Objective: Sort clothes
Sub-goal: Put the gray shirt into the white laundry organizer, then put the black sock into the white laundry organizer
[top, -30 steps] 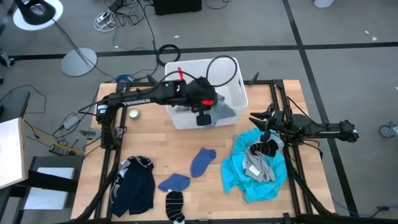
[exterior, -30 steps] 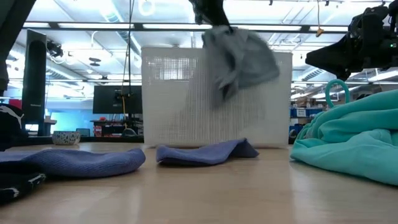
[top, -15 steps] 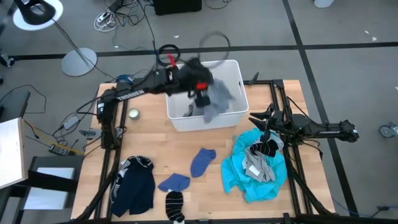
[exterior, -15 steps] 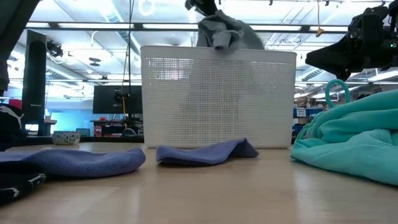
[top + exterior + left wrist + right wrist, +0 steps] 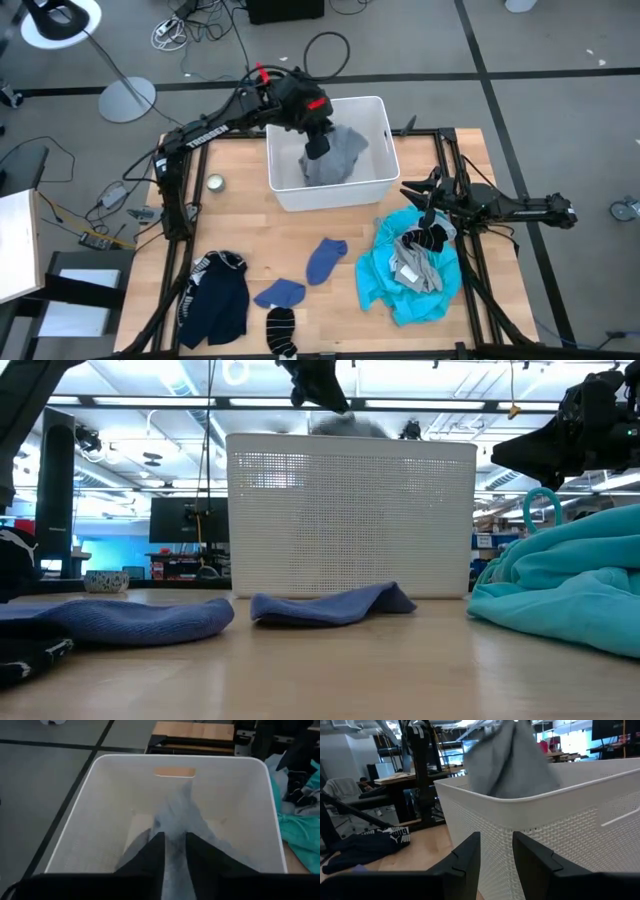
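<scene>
Where the desk (image 5: 250, 235) is nearest, at 6 o'clock, lie the black-and-white striped socks (image 5: 281, 331). Next to them, at 7 o'clock, sits the navy white-striped shirt (image 5: 217, 297). Two small blue pieces (image 5: 325, 259) rest a little farther in, near the middle of the wood. At 4 o'clock is the big turquoise shirt (image 5: 408, 272), crumpled, with some grey and dark bits on top of it.

Just past it, at 3 o'clock, waits the right gripper (image 5: 428, 207). Its fingers (image 5: 465, 860) are a little apart and hold nothing.

Farther back, at 12 o'clock, stands the white bin (image 5: 372, 182). The left gripper (image 5: 317, 148) hangs over the bin. Its fingers (image 5: 154, 850) are opening, letting the grey shirt (image 5: 340, 155) go into the bin. The grey shirt droops down inside the bin, and its top pokes up above the rim.

Off at 9 o'clock, near the desk edge, is a small round cup (image 5: 214, 182).
</scene>
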Controlling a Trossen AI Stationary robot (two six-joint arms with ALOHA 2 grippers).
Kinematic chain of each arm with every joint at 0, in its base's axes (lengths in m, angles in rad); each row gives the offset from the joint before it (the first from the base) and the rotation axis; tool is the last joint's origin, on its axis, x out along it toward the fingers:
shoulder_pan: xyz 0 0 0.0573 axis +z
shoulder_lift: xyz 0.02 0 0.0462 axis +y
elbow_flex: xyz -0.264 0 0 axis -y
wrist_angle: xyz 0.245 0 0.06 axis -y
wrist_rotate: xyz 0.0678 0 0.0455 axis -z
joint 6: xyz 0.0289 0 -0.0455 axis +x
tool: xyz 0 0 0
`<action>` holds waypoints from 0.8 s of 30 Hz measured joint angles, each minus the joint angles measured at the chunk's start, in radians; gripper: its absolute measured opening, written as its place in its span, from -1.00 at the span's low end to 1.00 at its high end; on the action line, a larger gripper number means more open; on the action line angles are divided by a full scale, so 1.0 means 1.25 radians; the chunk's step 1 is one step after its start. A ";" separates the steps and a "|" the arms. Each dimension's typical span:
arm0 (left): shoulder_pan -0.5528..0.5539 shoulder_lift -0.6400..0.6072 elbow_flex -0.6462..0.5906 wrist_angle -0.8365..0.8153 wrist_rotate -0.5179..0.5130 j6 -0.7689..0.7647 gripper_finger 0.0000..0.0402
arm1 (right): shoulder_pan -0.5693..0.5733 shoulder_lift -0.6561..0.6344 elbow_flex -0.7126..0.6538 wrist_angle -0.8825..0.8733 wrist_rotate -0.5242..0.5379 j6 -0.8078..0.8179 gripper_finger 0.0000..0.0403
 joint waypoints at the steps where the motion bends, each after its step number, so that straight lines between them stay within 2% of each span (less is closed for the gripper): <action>1: 0.000 -0.001 0.000 0.000 -0.001 0.000 -0.53 | 0.000 0.000 0.000 0.000 0.000 0.000 -0.42; 5: 0.000 -0.001 0.000 -0.005 -0.009 0.002 -0.40 | 0.000 0.000 0.000 0.001 0.000 0.003 -0.42; 9: -0.006 -0.003 0.000 -0.006 -0.011 0.017 -0.38 | 0.000 0.000 0.000 0.018 0.000 0.056 -0.42; 12: -0.025 -0.015 0.000 -0.014 -0.010 0.022 -0.37 | 0.000 0.000 0.008 0.050 -0.016 -0.014 -0.42; 16: -0.057 -0.028 0.001 -0.040 0.001 0.023 -0.37 | 0.002 0.000 0.096 0.027 -0.037 -0.128 -0.43; 19: -0.074 -0.028 0.000 -0.080 0.000 0.023 -0.37 | 0.002 0.007 0.211 -0.107 -0.037 -0.157 -0.44; 24: -0.081 -0.031 0.000 -0.078 -0.008 0.021 -0.37 | 0.002 0.091 0.456 -0.446 -0.023 -0.117 -0.47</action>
